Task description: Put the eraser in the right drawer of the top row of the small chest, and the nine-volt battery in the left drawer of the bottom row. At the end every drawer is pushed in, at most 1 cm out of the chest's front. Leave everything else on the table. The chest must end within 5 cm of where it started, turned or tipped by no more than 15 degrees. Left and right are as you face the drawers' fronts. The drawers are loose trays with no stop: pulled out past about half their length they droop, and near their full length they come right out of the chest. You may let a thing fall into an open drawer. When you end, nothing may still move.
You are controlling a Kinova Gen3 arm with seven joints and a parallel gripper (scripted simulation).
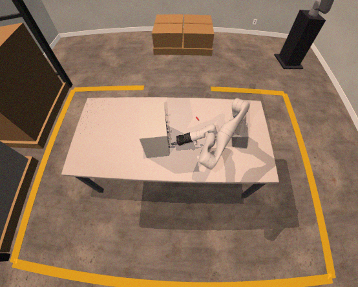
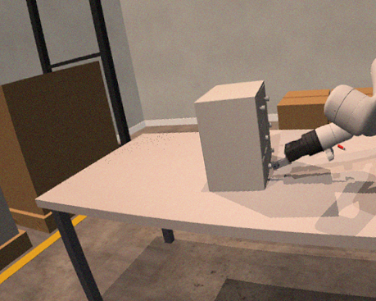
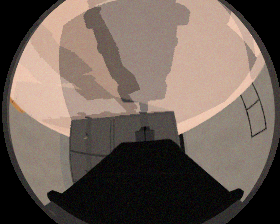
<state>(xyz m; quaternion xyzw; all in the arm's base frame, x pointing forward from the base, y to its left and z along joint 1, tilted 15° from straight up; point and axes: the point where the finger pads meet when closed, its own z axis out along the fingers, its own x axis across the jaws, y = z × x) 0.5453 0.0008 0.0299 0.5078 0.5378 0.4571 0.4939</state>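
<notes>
The small chest [image 1: 155, 147] [image 2: 230, 141] [image 3: 100, 142] stands upright on the table, its drawer fronts facing the arm. My gripper [image 1: 172, 144] [image 2: 275, 165] [image 3: 145, 132] is shut, with nothing seen between the fingers. Its tips are low at the bottom row's left drawer [image 2: 268, 169] [image 3: 161, 124], at or very near its front. That drawer looks in or almost in; a small gap cannot be ruled out. No other drawer visibly sticks out. I cannot make out the eraser or the nine-volt battery in any view; the drawers' insides are hidden.
A small red thing [image 1: 197, 118] [image 2: 340, 147] lies on the table [image 1: 113, 139] [image 2: 138, 182], out from the chest's front, toward the side of its right drawers. The arm [image 1: 226, 130] [image 2: 354, 109] reaches over the table from its base side. Cartons [image 1: 182, 35] stand on the floor behind.
</notes>
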